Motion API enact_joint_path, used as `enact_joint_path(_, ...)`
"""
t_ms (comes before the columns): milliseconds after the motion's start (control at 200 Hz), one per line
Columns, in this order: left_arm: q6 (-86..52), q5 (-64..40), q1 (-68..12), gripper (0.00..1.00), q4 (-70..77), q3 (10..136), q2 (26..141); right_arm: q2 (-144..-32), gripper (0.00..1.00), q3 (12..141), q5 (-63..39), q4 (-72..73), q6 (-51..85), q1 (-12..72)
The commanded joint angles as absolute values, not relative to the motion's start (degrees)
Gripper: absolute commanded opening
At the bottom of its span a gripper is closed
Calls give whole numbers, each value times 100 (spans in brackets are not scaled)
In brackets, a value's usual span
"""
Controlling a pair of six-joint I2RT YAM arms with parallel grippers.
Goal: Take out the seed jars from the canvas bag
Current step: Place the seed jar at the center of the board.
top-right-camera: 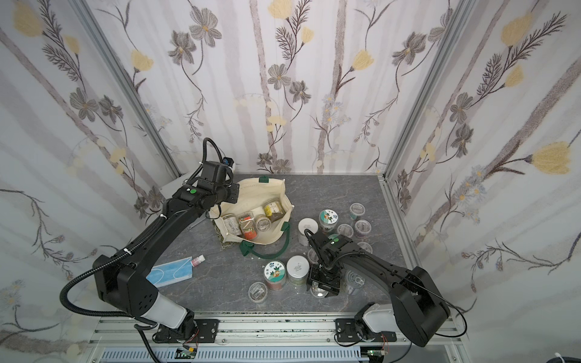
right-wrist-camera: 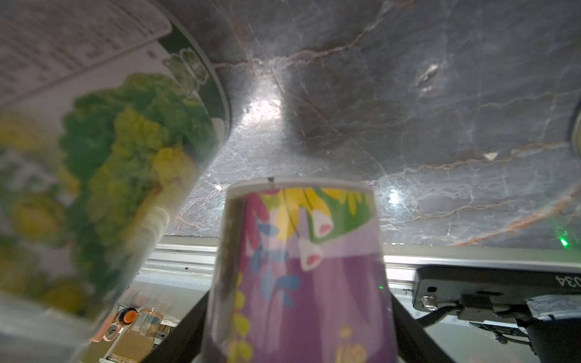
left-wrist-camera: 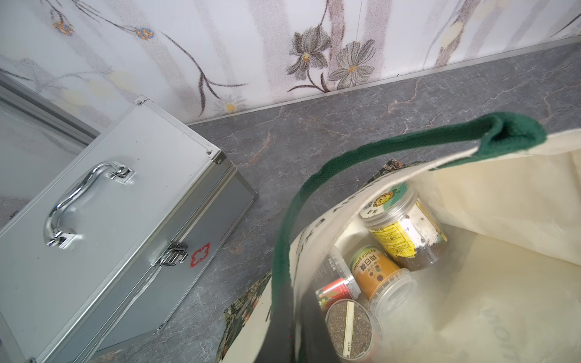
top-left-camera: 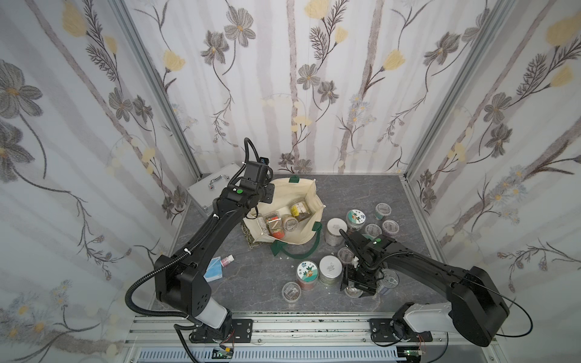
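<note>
Meanwhile, the left gripper [top-left-camera: 266, 196], pressed together, pinches the canvas bag [top-left-camera: 301, 195] by its far handle, with several seed jars [left-wrist-camera: 399, 226] lying inside. Near right on the surface [top-left-camera: 251, 283], the right gripper [top-left-camera: 357, 289] straddles a purple-labelled jar [right-wrist-camera: 298, 267]. Whether it squeezes cannot be told.

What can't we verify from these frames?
- Left gripper: fingers sit under its own wrist in both top views and outside the left wrist view; grip on the dark green bag handle unconfirmed.
- Right gripper: straddles the purple-labelled clear jar; pad contact cut off in the right wrist view, covered by the gripper from above.
- Cream canvas bag: near wall and left arm hide part inside; jar count uncertain.
</note>
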State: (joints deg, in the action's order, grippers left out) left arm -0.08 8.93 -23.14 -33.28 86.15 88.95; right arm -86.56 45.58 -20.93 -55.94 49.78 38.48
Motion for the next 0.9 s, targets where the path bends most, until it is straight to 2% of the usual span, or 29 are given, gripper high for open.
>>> enact_joint_path(0, -59, 898, -2303, 0, -3243, 8667, 8895, -8792, 70, 4527, -2092, -5447, 4798, 3824)
enact_joint_path(230, -52, 879, -2303, 0, -3234, 8659, 8900, -8955, 71, 4581, -1984, -5462, 4630, 3663)
enact_joint_path(605, -52, 853, -2303, 0, -3234, 8659, 8895, -8755, 88, 5165, -1526, -5948, 4323, 3237)
enact_joint_path(734, -33, 754, -2298, 0, -3177, 8616, 8826, -8393, 99, 5353, -1461, -6203, 4254, 3242)
enact_joint_path(894, -28, 618, -2310, 0, -3117, 8571, 8709, -7796, 100, 5954, -1455, -6327, 4008, 3300)
